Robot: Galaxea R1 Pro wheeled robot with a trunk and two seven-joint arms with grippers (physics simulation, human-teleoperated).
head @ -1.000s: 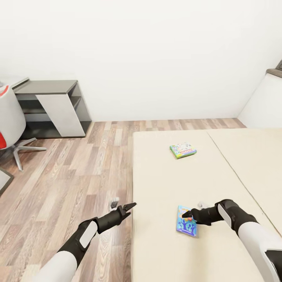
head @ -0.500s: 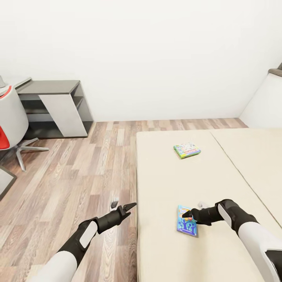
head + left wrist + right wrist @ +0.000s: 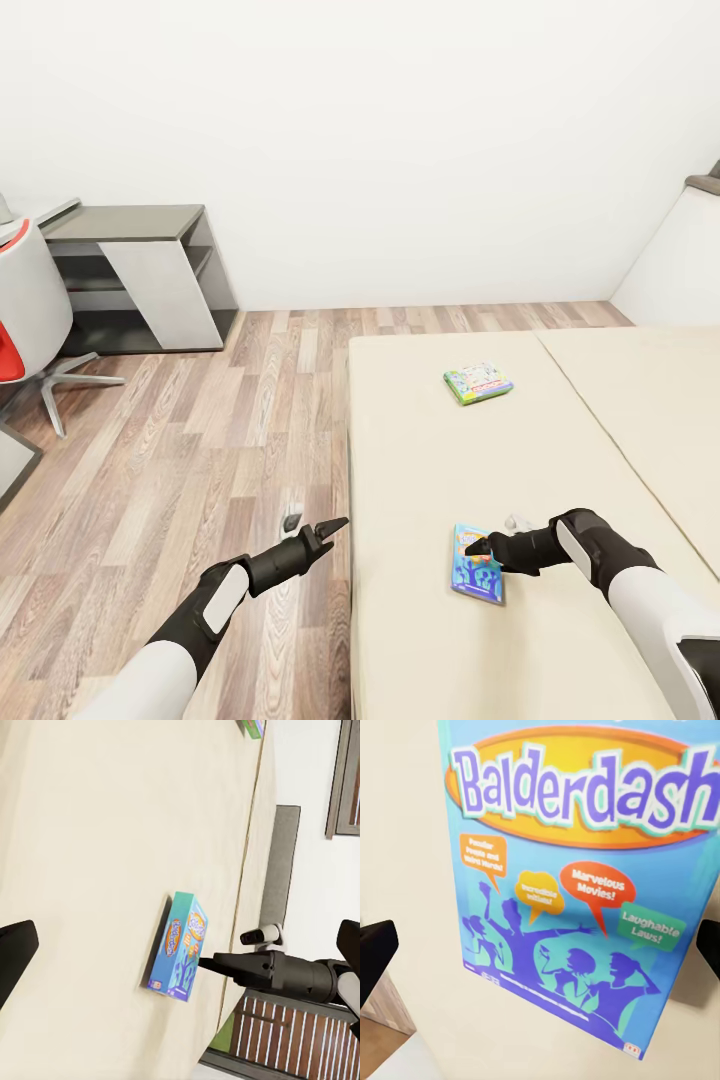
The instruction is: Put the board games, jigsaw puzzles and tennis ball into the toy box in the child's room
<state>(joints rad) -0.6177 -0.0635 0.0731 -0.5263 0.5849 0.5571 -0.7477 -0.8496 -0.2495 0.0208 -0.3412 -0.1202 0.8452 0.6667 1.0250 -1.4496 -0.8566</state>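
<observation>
Right tool (image 3: 478, 547) spread over blue box (image 3: 477, 577) | box corner hidden

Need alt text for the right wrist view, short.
A blue Balderdash board game box lies flat on the cream bed, seen close from above. The right gripper's two dark fingertips show at opposite edges, spread apart and not touching the box.

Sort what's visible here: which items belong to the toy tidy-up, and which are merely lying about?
Job:
- blue Balderdash box, under the open right gripper
- green-edged game box
- bed

Lying about:
- dark-grey side cabinet
- swivel chair
- left gripper, idle
</observation>
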